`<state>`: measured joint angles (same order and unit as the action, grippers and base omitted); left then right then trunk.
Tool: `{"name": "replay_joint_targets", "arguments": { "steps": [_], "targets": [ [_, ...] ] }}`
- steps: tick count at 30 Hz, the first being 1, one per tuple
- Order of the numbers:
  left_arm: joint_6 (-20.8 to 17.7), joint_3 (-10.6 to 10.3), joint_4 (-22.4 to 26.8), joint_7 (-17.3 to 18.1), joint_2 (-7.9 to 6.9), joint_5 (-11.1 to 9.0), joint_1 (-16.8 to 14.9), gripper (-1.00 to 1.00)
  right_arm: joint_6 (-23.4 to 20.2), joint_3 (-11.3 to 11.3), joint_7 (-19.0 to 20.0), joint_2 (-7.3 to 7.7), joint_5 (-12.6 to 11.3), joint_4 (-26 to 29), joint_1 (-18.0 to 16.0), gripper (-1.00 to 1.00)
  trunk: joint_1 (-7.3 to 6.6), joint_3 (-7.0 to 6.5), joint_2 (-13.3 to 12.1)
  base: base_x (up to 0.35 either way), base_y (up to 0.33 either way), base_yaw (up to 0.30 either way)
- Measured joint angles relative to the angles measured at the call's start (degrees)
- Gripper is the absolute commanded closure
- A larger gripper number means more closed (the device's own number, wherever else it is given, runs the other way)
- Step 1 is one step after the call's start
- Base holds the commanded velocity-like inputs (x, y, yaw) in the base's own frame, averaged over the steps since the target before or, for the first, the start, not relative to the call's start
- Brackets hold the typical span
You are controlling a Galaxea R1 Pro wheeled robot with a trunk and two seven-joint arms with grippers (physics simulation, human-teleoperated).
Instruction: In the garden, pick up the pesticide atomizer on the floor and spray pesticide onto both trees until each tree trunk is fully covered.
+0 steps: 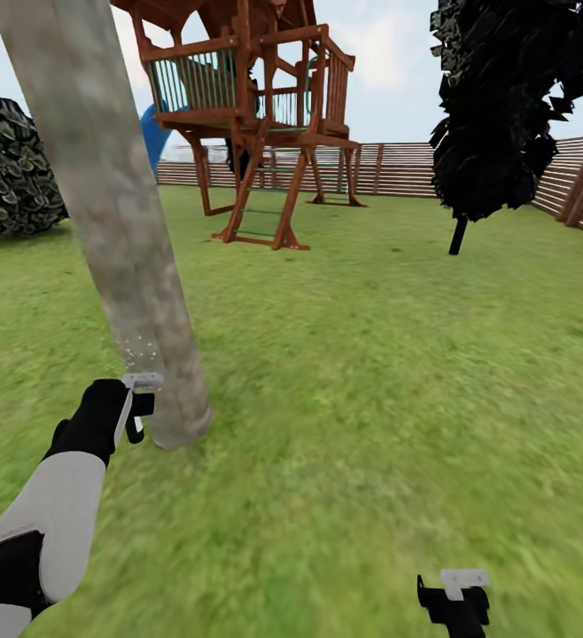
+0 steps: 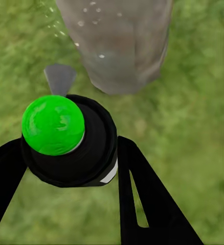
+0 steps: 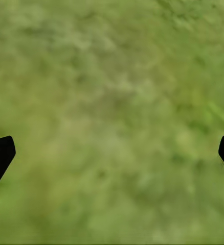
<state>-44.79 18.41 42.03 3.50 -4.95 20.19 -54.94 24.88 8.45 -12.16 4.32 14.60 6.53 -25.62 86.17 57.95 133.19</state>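
Your left gripper (image 2: 71, 168) was clamped on the pesticide atomizer (image 2: 66, 140), held low beside the leaning tree trunk (image 1: 114, 221); fine droplets (image 1: 139, 353) speckled its bark. Your right gripper (image 3: 112, 153) hung spread wide and empty over the grass (image 3: 112, 76).

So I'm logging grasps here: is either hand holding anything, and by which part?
The left hand grips the pesticide atomizer by its black body, below the green cap, pointed at the leaning tree trunk. The right hand is open, over grass.
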Motion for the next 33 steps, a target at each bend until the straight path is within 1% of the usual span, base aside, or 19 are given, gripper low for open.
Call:
{"name": "replay_joint_targets", "arguments": {
  "steps": [6, 11, 12, 14, 16, 17, 20, 25, 26, 27, 29, 30, 31, 33],
  "targets": [
    [0.02, 0.01, -0.05, -0.13, -0.02, 0.01, 0.35, 1.00, 0.01, 0.00, -0.02, -0.01, 0.00, -0.03, -0.02, -1.00, 0.03, 0.00, 0.00, 0.063, -0.254, 0.242],
    [0.58, 0.12, -0.89, -0.40, -0.44, 0.13, 0.93, 1.00, 0.01, 0.00, -0.01, -0.01, 0.00, -0.05, -0.02, -1.00, 0.02, 0.00, 0.00, 0.038, -0.267, 0.277],
    [0.72, 0.11, -1.06, -0.40, -0.50, 0.05, 1.73, 1.00, 0.01, 0.00, -0.02, -0.01, 0.00, -0.05, -0.02, -1.00, 0.02, 0.01, 0.00, 0.175, -0.235, 0.277],
    [0.77, 0.02, -1.17, -0.45, 0.18, -0.25, 2.63, 1.00, 0.00, 0.00, 0.00, -0.01, 0.00, -0.05, -0.01, -1.00, 0.01, 0.00, 0.00, 0.212, -0.211, 0.276],
    [0.80, -0.04, -1.14, -0.47, 1.84, -0.40, 2.85, 1.00, 0.00, 0.00, -0.01, -0.01, 0.00, -0.05, -0.01, -1.00, 0.00, 0.00, 0.00, 0.234, -0.193, 0.162],
    [0.81, -0.06, -1.14, -0.48, 2.06, -0.05, 2.85, 1.00, 0.00, 0.00, -0.01, 0.00, 0.00, -0.05, -0.01, -1.00, 0.00, 0.00, 0.00, 0.237, -0.190, 0.072],
    [0.81, -0.07, -1.07, -0.49, 2.26, 0.04, 2.86, 1.00, 0.00, 0.00, 0.00, 0.00, 0.00, -0.04, 0.00, -1.00, 0.00, 0.00, 0.00, 0.246, -0.178, 0.015],
    [0.82, -0.13, -1.12, -0.45, 2.04, 0.33, 2.92, 1.00, 0.00, 0.00, 0.00, 0.00, 0.01, -0.04, 0.00, -1.00, 0.00, 0.00, 0.00, 0.260, -0.170, 0.000],
    [0.92, 0.06, -1.35, -0.42, 1.58, 0.78, 3.72, 1.00, 0.00, 0.00, 0.00, 0.00, 0.00, -0.04, 0.00, -1.00, 0.00, 0.01, 0.00, 0.258, -0.170, 0.000],
    [0.98, 0.21, -1.49, -0.43, 1.30, 0.70, 4.85, 1.00, 0.00, 0.00, 0.00, 0.00, 0.00, -0.04, 0.00, -1.00, 0.00, 0.01, 0.00, 0.258, -0.170, 0.000],
    [1.77, 0.33, -1.58, -0.42, 0.19, 0.94, 7.41, 1.00, 0.00, 0.00, 0.00, 0.00, 0.00, -0.04, 0.00, -1.00, 0.00, 0.01, 0.00, 0.257, -0.170, 0.000],
    [2.93, 0.33, -1.65, -0.41, -0.32, 0.76, 8.41, 1.00, 0.00, 0.00, 0.00, 0.00, 0.00, -0.04, 0.00, -1.00, 0.00, 0.01, 0.00, 0.257, -0.170, 0.000],
    [4.96, 0.35, -2.13, -0.46, -0.72, 0.47, 9.38, 1.00, -0.01, 0.00, 0.00, 0.00, 0.00, -0.04, 0.00, -1.00, 0.00, 0.01, 0.00, 0.257, -0.170, 0.000],
    [6.06, 0.33, -3.30, -0.52, -0.55, 0.08, 9.80, 1.00, 0.00, 0.00, 0.00, 0.00, 0.00, -0.04, 0.00, -1.00, 0.00, 0.00, 0.00, 0.257, -0.170, 0.010]
  ]
}}
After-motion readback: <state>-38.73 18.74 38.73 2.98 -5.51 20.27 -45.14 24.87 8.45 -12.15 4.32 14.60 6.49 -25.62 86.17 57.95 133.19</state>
